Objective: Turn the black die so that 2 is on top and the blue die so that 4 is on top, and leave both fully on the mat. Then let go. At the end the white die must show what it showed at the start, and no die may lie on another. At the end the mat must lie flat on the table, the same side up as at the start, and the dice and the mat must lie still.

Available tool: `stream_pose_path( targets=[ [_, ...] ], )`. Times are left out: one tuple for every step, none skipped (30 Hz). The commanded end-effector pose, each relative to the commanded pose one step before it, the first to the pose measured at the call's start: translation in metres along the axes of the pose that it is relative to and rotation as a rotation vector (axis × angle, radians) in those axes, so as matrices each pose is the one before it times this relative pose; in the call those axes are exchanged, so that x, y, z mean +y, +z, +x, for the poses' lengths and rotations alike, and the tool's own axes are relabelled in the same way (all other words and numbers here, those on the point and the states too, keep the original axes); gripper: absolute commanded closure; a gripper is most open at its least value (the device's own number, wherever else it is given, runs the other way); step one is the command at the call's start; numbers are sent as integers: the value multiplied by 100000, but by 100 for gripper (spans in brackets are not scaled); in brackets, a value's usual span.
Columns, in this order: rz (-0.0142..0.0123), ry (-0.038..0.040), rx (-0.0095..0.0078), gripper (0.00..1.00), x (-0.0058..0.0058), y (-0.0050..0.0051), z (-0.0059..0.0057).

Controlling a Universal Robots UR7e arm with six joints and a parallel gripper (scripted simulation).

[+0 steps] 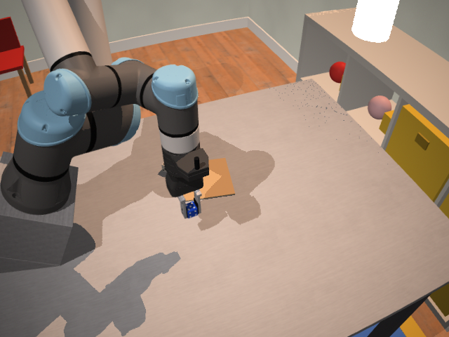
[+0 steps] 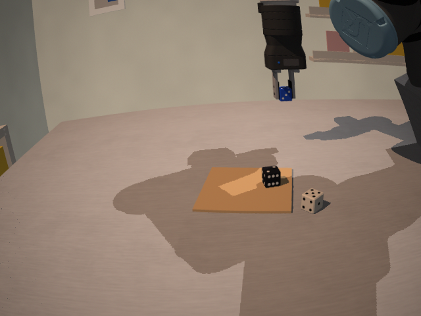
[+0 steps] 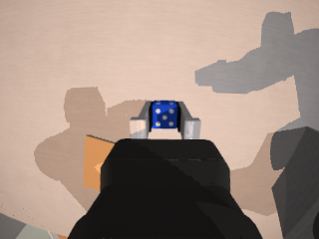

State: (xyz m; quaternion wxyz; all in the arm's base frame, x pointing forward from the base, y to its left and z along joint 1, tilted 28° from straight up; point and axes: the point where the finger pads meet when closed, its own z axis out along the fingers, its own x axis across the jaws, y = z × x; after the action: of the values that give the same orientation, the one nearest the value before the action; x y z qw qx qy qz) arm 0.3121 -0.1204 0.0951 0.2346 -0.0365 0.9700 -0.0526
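The gripper is shut on the blue die, held high above the table. Five pips show on its side facing the wrist camera, three on the side facing the exterior camera. The black die stands on the orange mat, near its right edge in the exterior view, apparently with 2 on top and 6 towards that camera. The white die stands off the mat on the table, 5 on top. The arm hides the black die in the top view.
The mat lies flat on the table. The robot's grey base block stands at the left in the top view. A shelf unit stands beyond the table's far right edge. Arm shadows fall over the mat and table.
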Motion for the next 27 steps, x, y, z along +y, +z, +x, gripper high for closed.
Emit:
stream_pose_path(
  targets=[
    [57, -10694, -39, 51, -50, 14, -180],
    [-1, -4175, 2, 51, -10, 15, -60],
    [-1, -4192, 1, 51, -9, 15, -60],
    [-1, -4206, 1, 51, -7, 15, -60],
    [-1, -4218, 1, 51, -5, 15, -60],
    [-1, -3897, 0, 51, -3, 14, -55],
    [0, -330, 0, 51, 0, 1, -5],
    [-1, -4233, 0, 51, -1, 15, -60],
    [-1, -4237, 0, 51, 1, 15, -60],
    [0, -4238, 0, 51, 3, 15, -60],
    [0, -4237, -1, 51, 5, 15, -60],
    [0, -3704, -1, 51, 6, 13, -53],
    [0, -529, 0, 51, 1, 2, -8],
    [0, -4226, -1, 51, 9, 15, -61],
    [1, -4217, -1, 51, 11, 15, -61],
    [0, 0, 0, 51, 0, 0, 0],
    [0, 0, 0, 51, 0, 0, 0],
    [1, -4205, -1, 51, 13, 15, -61],
    [1, -4191, -1, 51, 14, 15, -62],
    [2, -4174, -2, 51, 16, 15, -62],
    [2, -4155, -2, 51, 18, 15, -62],
    [2, -4133, -2, 51, 19, 15, -63],
    [3, -4044, -2, 51, 20, 15, -62],
    [0, -64, 0, 51, 0, 0, -1],
    [3, -4081, -2, 51, 22, 15, -64],
    [3, -4051, -2, 51, 24, 15, -64],
    [4, -4019, -1, 51, 25, 15, -65]
  ],
)
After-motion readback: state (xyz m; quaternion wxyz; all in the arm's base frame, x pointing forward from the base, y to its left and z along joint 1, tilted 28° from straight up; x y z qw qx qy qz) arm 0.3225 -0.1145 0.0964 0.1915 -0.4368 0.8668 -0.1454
